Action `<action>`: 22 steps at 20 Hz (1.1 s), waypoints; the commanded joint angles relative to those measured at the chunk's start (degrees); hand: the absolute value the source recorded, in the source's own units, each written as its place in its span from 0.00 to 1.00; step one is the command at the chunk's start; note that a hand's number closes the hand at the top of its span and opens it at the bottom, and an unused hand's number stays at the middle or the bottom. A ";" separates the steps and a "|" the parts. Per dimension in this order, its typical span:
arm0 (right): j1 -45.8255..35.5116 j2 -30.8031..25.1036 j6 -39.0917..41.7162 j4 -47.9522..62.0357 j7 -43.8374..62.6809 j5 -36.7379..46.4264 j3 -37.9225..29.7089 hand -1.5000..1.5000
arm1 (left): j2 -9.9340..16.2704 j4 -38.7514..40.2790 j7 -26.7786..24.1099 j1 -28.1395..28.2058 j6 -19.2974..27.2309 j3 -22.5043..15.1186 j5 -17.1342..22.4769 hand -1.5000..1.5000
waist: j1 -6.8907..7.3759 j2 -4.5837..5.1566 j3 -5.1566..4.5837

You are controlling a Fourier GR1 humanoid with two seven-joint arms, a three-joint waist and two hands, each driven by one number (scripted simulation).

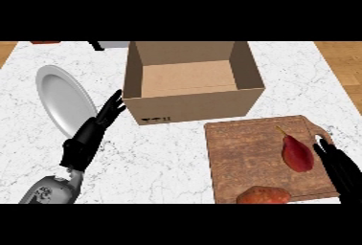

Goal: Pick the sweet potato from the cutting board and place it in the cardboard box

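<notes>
White marble counter, seen steeply from above, with open cardboard box at the far middle and wooden cutting board just in front of it to the right. White plate well off to the left.

Sweet potato at the board's near edge, orange-brown, partly cut off at the bottom of the view. Apart from it on the same board, a red pointed vegetable, not the one wanted.

Right hand over the board's right edge, fingers straight and released, just beside the red vegetable and holding nothing. Left hand resting near the plate, fingers likewise straight, empty.

Probably dense and stiff, with dull skin unlikely to slip, rounded enough to roll. Best taken across the thick middle, fingers on one flank and thumb on the other. Calls for drawing the right hand back toward the near edge first, clear of the red vegetable.
</notes>
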 commanded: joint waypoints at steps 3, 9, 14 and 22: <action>10.80 -8.39 11.29 -21.62 15.69 1.29 1.37 0.00 | 0.31 0.09 -1.59 0.81 -1.51 0.62 0.24 0.50 | 0.94 0.41 0.17; 2.56 -3.52 21.79 -28.18 32.28 -2.27 3.66 0.00 | -1.85 -2.65 2.87 -2.45 -2.02 -0.70 -1.10 0.50 | 4.05 1.00 0.42; -4.82 3.17 24.35 -23.73 35.00 -4.03 3.80 0.00 | -3.52 1.91 1.27 -5.20 -4.09 1.27 -2.03 0.50 | 3.81 1.11 0.49; -8.93 12.17 30.62 -16.63 37.45 -0.60 5.64 0.00 | -5.68 4.16 3.27 -7.11 -8.16 5.16 -3.03 0.50 | 3.67 1.02 0.52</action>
